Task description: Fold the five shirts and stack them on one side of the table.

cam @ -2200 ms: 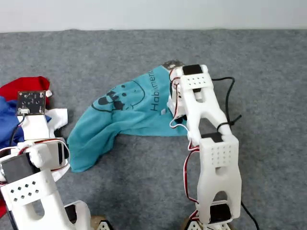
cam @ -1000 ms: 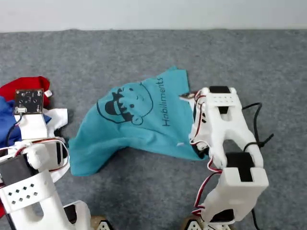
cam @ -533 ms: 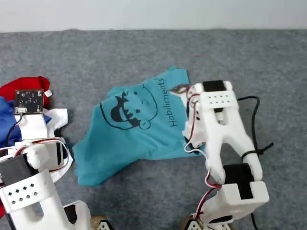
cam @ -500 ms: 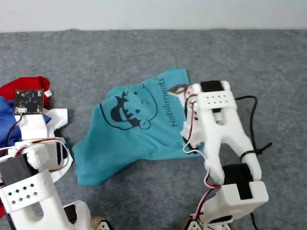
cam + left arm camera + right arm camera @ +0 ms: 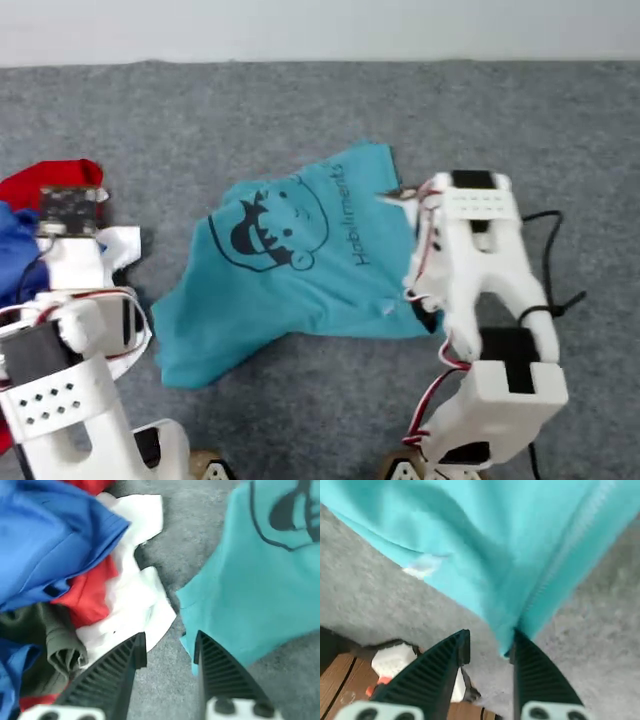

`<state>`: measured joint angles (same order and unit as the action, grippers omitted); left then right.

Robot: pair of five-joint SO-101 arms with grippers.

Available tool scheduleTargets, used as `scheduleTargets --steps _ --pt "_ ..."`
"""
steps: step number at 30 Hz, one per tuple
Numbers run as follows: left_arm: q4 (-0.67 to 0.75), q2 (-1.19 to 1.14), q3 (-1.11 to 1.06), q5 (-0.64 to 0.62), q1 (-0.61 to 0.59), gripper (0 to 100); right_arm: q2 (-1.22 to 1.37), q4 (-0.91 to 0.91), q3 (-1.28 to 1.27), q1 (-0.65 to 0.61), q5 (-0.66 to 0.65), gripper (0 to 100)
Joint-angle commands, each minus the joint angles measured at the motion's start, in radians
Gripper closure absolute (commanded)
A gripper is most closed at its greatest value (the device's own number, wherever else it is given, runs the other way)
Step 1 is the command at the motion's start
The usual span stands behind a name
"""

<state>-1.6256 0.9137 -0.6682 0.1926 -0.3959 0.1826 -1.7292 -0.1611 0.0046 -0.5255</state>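
Grey felt surface (image 5: 300, 110) covers the whole work area and runs back to a plain white wall (image 5: 300, 30). Wooden boards (image 5: 340, 690) show past its near edge.

Step in hand, as I judge it: spreading the first shirt flat before any fold. The teal shirt (image 5: 300, 270) lies print-up mid-table, mostly opened out. Its end toward the left arm is bunched and one hem is rumpled.

- right gripper (image 5: 487, 650): jaws apart, nothing clamped. The shirt's hemmed edge lies just ahead of them, with one corner dipping into the mouth.
- left gripper (image 5: 167, 650): jaws apart, hanging over bare felt. The teal shirt's bunched end is beside one finger and the white shirt (image 5: 140, 600) beside the other.
- Heap beyond the left gripper: blue shirt (image 5: 45, 540), red shirt (image 5: 92, 595), an olive garment (image 5: 55, 640), all tangled with the white one and unfolded.

Next move, my guess: close the right jaws on that hem, have the left take the bunched end, and pull both taut. The cloth is limp, so a shallow pinch may slip.
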Motion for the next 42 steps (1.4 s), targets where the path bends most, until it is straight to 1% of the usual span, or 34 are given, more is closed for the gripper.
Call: scheduleTargets --steps 1,6,11,15,18,21,23,27,31,35,38,42 --pt "-0.021 0.018 -0.028 0.032 0.091 84 -0.007 -0.047 0.052 0.088 -0.043 87.7" --pt "0.0 0.009 -0.093 0.035 0.198 84 -0.053 -0.036 0.052 0.206 -0.043 87.7" --pt "0.071 0.008 -0.133 0.035 0.273 84 -0.077 -0.028 0.052 0.216 -0.078 87.7" --pt "0.13 -0.066 -0.166 0.035 0.302 84 -0.082 0.004 0.052 0.147 -0.077 87.2" --pt "0.166 -0.195 -0.166 0.037 0.299 84 -0.082 0.018 0.054 0.044 -0.075 87.2" --pt "0.227 -0.344 -0.166 0.071 0.305 84 -0.082 0.045 0.054 -0.039 -0.075 87.2" --pt "0.281 -0.443 -0.166 0.092 0.304 84 -0.077 0.059 0.054 -0.058 -0.075 87.2" --pt "0.374 -0.641 -0.139 0.138 0.299 84 -0.074 0.048 0.054 -0.045 -0.075 87.2" --pt "0.411 -0.848 -0.005 0.14 0.299 84 -0.084 0.045 0.052 -0.005 -0.075 87.2" --pt "0.402 -1.076 0.232 0.133 0.295 84 -0.085 0.015 0.052 0.035 -0.075 87.2" --pt "0.348 -1.238 0.453 0.129 0.284 84 -0.085 -0.012 0.052 0.061 -0.075 87.2" --pt "0.236 -1.395 0.771 0.084 0.279 84 -0.13 -0.019 0.052 0.094 -0.075 87.2"
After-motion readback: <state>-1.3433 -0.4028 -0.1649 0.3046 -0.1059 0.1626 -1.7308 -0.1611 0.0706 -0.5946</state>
